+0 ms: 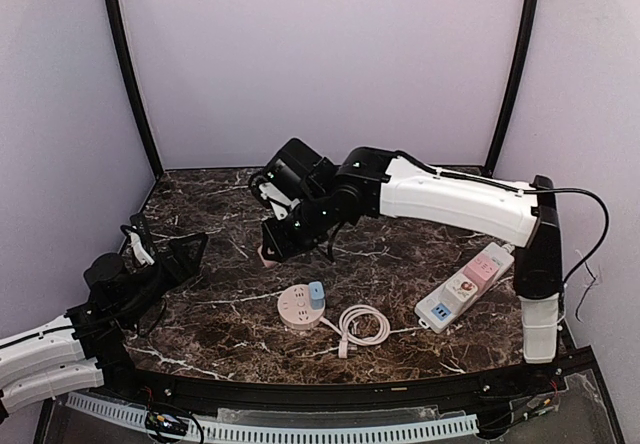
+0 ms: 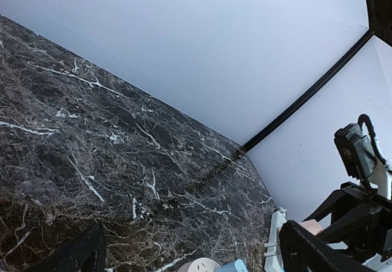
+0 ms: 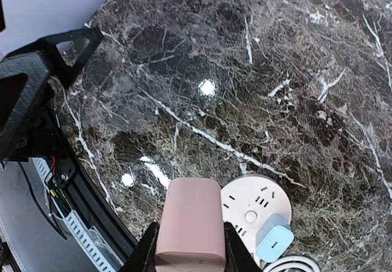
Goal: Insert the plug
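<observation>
Because the pink plug [image 3: 187, 223] has to go into a hole, the right gripper [image 3: 190, 249] pinches it tight between both fingers so it will not slip. The round socket [image 3: 248, 201] lies near those fingers, with a blue charger [image 3: 274, 238] stuck in it. The left gripper [image 2: 193, 250] is wide open and holds nothing. The stickers on the white power strip [image 1: 465, 286] are too small to read.

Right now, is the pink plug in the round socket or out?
Out. The right gripper holds the pink plug apart from the round socket; only a small blue charger sits in it.
</observation>
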Robot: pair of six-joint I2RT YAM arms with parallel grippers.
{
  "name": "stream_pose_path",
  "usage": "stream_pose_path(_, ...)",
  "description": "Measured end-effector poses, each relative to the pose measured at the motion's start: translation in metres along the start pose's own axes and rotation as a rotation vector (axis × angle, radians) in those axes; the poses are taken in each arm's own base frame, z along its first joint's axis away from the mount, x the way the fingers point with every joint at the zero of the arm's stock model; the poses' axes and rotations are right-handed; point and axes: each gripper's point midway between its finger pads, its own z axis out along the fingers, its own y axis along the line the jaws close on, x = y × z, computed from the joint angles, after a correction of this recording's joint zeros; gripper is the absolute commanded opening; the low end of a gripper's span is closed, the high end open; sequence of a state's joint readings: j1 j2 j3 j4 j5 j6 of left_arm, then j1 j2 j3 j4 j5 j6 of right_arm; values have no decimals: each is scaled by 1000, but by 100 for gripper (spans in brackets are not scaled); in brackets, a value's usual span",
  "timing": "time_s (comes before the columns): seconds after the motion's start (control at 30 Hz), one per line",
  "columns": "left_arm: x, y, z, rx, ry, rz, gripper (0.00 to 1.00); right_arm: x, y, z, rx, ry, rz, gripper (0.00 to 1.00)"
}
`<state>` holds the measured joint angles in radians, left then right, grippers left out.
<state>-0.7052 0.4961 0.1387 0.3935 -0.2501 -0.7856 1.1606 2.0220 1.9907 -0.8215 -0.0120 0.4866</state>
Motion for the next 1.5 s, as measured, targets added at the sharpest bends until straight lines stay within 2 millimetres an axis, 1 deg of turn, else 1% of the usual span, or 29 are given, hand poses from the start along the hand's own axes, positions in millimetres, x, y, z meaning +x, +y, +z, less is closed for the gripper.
stream_pose_path(0.13, 1, -1, 0, 8, 3, -3, 99, 16, -11, 13, 27, 88, 28, 0)
stream_pose_path(0.27, 2, -2, 0, 19, 6, -7, 99, 32, -17, 19, 36, 163, 71, 0)
stream_pose_path(0.4, 3, -3, -1, 31, 5, -13, 99, 37, -15, 25, 19, 213, 116, 0)
stream_pose_path(0.53, 5, -2, -1, 38, 7, -19, 99, 46, -17, 37, 21, 271, 178, 0)
stream_pose_path(0.73, 7, -1, -2, 42, 8, -25, 99, 67, -30, 58, 70, 366, 265, 0)
stream_pose_path(0.87, 6, -2, -3, 52, 6, -33, 99, 73, -37, 69, 101, 400, 296, 0)
stream_pose_path(1.1, 3, -7, -5, 73, -2, -42, 99, 80, -41, 77, 117, 447, 339, 0)
stream_pose_path(1.27, 1, -9, -6, 81, -11, -46, 99, 86, -42, 76, 123, 470, 357, 0)
stream_pose_path(1.5, 0, -9, -7, 83, -12, -49, 99, 87, -39, 76, 112, 478, 366, 0)
